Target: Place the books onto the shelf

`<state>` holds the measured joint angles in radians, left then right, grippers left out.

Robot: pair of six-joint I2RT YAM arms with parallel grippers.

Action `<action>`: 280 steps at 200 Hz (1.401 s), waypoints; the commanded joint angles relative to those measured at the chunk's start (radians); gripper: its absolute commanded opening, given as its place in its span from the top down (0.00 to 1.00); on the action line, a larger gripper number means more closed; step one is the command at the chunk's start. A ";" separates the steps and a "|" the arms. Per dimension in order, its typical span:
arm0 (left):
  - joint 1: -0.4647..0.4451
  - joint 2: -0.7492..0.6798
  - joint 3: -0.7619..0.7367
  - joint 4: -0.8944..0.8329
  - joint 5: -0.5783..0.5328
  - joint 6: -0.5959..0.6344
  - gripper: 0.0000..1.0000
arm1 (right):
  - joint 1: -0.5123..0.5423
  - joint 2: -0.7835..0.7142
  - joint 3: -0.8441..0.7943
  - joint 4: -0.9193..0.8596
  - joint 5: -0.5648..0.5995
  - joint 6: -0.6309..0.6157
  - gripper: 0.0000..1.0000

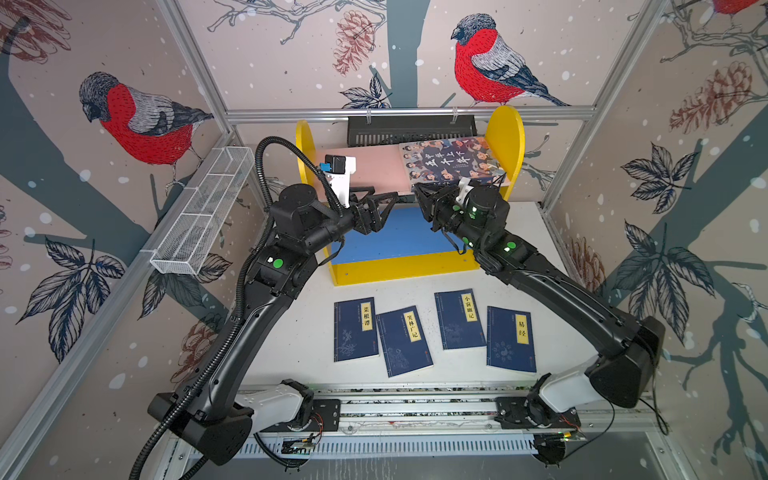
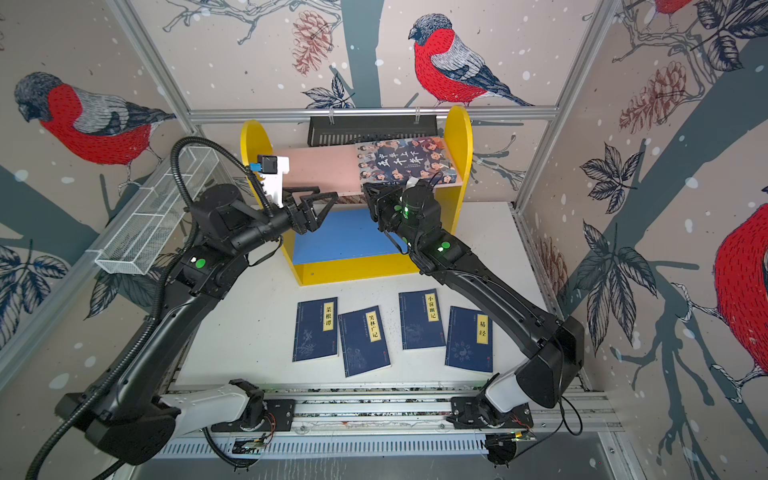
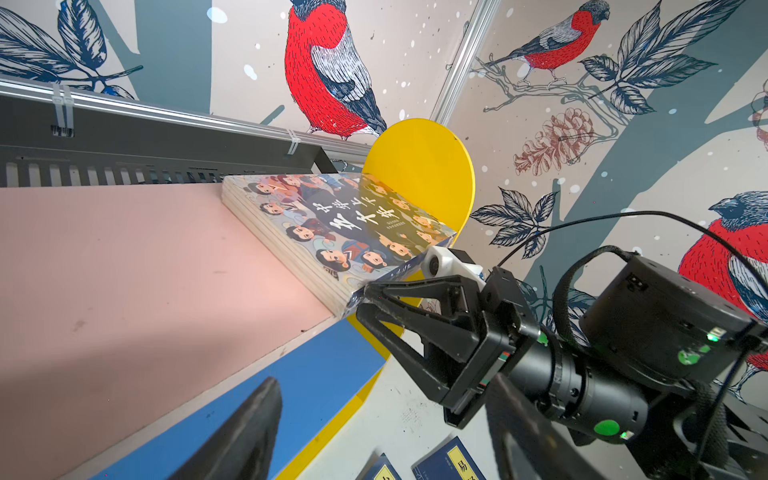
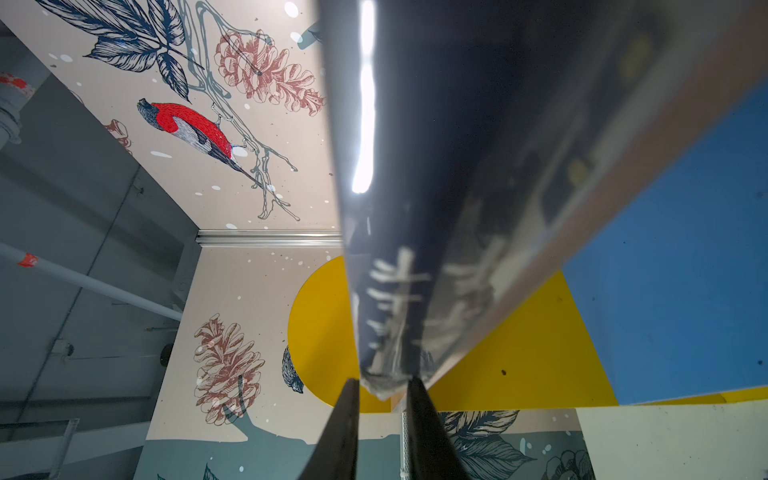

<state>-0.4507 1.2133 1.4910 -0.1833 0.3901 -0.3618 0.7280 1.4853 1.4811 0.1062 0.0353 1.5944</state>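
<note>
Four thin navy-blue books (image 1: 405, 340) wait flat behind my hands. My right gripper (image 3: 363, 301) pushes against the near corner of the thick cartoon-covered book (image 3: 332, 224), seating it on the pink board (image 1: 374, 170) of the yellow shelf (image 1: 505, 137) ahead; my left gripper (image 1: 386, 194) gapes, empty.

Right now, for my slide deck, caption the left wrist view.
Right gripper pushes the colourful book at its corner on the shelf's pink upper board.
</note>
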 commanded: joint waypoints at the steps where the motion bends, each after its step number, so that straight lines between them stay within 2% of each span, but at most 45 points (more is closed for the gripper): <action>1: 0.001 -0.008 -0.006 0.031 0.009 -0.002 0.22 | -0.011 -0.018 -0.027 0.041 0.003 0.008 0.77; 200: 0.003 -0.016 -0.008 0.038 0.017 -0.003 0.22 | -0.038 -0.035 -0.053 0.070 -0.025 0.019 0.76; 250: 0.003 -0.031 -0.020 0.025 0.062 0.034 0.22 | -0.045 -0.152 -0.102 0.019 0.025 -0.068 0.76; 280: 0.003 -0.057 -0.047 0.007 0.080 0.076 0.22 | -0.120 -0.276 -0.197 -0.025 0.060 -0.102 0.77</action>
<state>-0.4492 1.1759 1.4612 -0.1829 0.4412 -0.3363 0.6559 1.2785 1.3357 0.1223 0.0479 1.5417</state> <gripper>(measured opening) 0.781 0.237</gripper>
